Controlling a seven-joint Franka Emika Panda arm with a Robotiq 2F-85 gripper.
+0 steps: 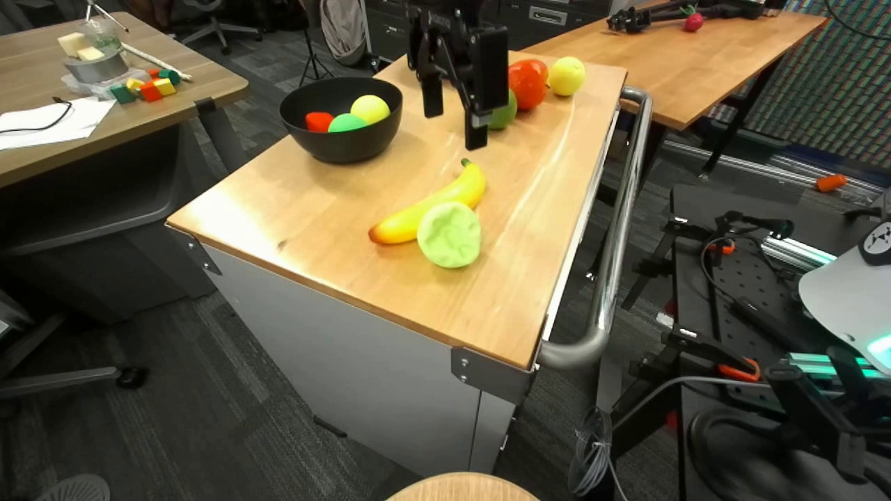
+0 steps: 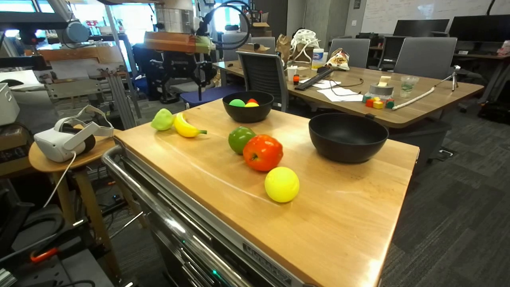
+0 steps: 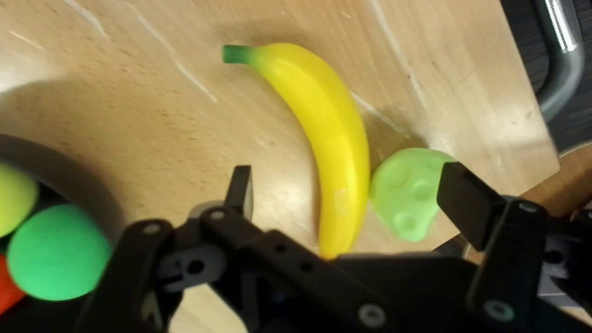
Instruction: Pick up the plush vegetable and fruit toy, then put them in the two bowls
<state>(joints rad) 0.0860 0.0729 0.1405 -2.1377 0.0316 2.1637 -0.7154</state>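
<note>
Wrist view: released fingers, spread wide, gripping nothing and hanging above the tabletop. Between and ahead of them, a toy banana, most likely next to be picked. Partly hidden by one finger, a dimpled pale-green toy, just beside the banana; cannot tell whether touching. Avoid dropping straight down here: likely to press that finger into the pale-green toy. Slide ahead toward the green stem first, then turn a little to set the fingers square across the curve. Lower well down either flank, stop short of the tabletop, squeeze evenly; expect smooth, possibly slippery skin. Lift straight up before travelling sideways.

Out beyond the opposite finger, a black bowl holding a green ball, a lime-yellow ball and a red piece. Farther from the fingers, in an exterior view, a glossy green fruit, a red tomato and a bright-yellow ball; also well apart from them, a second black bowl. Cannot tell the right bowl for the banana; carry above rim height either way, and let go low inside.
</note>
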